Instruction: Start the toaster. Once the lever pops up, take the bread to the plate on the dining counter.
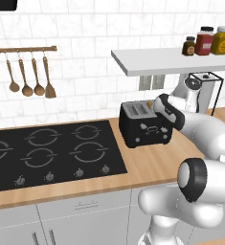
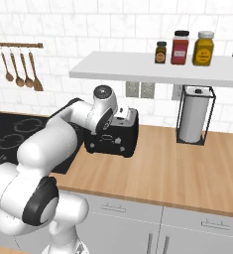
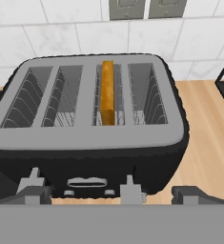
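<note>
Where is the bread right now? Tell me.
In the hand view the bread stands on edge in the toaster, in the third slot from the left, just ahead of the open gripper.

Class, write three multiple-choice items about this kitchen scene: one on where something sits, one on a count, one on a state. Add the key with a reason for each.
1. Where does the tan slice of bread sit in the black boxy toaster, seen in the hand view?
A. first slot from the left
B. third slot from the left
C. on the wooden counter

2. How many wooden utensils hang on the wall rail?
A. two
B. four
C. six

3. How do the jaws of the white arm's gripper stand?
A. open and empty
B. shut on the bread
C. shut on a jar

Key: 1 B, the slice stands on edge in the third of four slots. 2 B, three spoons and a spatula hang there. 3 A, the fingertips stand wide apart before the toaster's front, holding nothing.
</note>
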